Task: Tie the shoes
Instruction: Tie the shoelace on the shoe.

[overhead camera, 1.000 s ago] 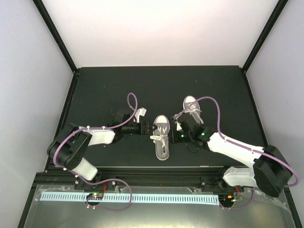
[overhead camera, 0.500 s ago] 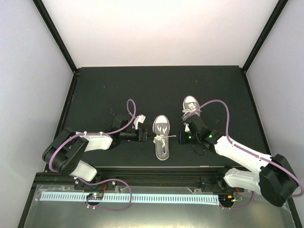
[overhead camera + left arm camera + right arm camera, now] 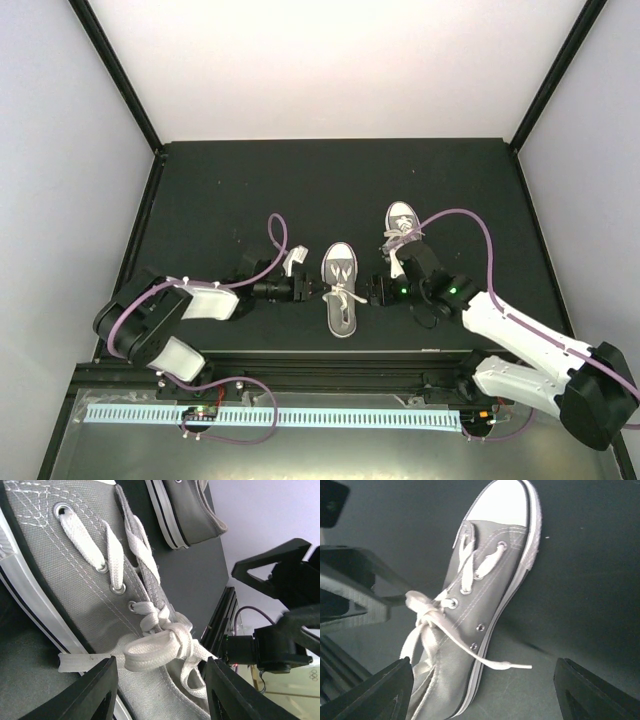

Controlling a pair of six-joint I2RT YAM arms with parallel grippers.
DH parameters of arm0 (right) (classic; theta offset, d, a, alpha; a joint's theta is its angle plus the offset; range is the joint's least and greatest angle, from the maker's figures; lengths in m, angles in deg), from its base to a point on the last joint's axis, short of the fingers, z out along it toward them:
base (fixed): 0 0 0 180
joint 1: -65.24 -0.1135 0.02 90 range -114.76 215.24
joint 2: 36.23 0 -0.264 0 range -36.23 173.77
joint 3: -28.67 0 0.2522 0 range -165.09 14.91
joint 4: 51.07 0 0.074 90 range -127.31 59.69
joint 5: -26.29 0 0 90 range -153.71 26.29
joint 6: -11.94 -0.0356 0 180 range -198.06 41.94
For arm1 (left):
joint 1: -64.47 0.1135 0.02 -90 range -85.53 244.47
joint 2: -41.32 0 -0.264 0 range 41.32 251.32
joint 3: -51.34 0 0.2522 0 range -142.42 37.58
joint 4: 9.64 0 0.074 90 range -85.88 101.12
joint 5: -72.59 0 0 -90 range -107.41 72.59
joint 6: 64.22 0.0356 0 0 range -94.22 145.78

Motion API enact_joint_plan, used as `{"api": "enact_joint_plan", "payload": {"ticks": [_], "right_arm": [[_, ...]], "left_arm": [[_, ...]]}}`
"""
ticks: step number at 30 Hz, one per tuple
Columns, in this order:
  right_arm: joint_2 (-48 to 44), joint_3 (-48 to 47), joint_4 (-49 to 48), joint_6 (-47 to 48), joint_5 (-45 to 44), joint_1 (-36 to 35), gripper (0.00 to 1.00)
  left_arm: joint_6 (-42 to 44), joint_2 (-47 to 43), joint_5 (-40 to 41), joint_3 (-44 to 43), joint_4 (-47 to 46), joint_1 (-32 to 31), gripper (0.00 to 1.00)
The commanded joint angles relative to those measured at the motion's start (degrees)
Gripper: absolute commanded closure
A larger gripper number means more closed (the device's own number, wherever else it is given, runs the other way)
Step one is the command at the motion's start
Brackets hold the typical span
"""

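Note:
Two grey canvas shoes with white toe caps lie on the black table. The middle shoe carries a knot with a flat lace loop. My left gripper is open at the shoe's left side, and the loop lies between its fingers without being pinched. My right gripper stands open on the right side. A loose lace end trails off the sole between its fingers, touching neither. The other shoe lies behind the right arm.
The metal front rail runs in front of both wrists. White walls close the table on three sides. The two grippers face each other across the middle shoe, close together.
My right gripper has opened and let go of the lace end, which now lies slack. Both grippers stayed beside the shoe's knot.

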State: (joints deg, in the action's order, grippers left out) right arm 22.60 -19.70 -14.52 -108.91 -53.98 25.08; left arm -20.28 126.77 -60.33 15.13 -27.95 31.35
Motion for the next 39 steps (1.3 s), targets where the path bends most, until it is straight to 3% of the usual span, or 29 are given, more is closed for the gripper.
{"api": "enact_joint_plan", "payload": {"ticks": [1,11,21,30,34,39], "right_arm": [[0.52,-3.54,4.3,2.66,-1.66,-3.41,0.2],[7.19,-5.81,1.83,-2.43,-7.52,-14.41,0.21],[13.63,-7.68,0.12,-3.6,-11.29,-17.73,0.27],[16.22,-7.95,-1.51,-4.12,-11.53,-17.84,0.55],[15.72,-8.66,-0.88,-4.13,-12.24,-17.85,0.71],[14.38,-9.36,1.1,-3.78,-12.93,-17.85,0.94]], "left_arm": [[-2.94,1.93,-1.02,0.02,-5.79,-0.31,0.5],[-2.03,4.57,-0.93,-1.81,-4.93,-0.56,0.53],[-1.78,6.0,-0.05,-2.93,-5.55,-0.97,0.56],[-1.97,5.75,0.52,-3.07,-6.07,-1.37,0.65],[-1.46,5.12,1.66,-3.01,-5.28,-1.37,0.68],[-0.84,4.24,2.27,-3.12,-4.14,-1.38,0.8]]}}
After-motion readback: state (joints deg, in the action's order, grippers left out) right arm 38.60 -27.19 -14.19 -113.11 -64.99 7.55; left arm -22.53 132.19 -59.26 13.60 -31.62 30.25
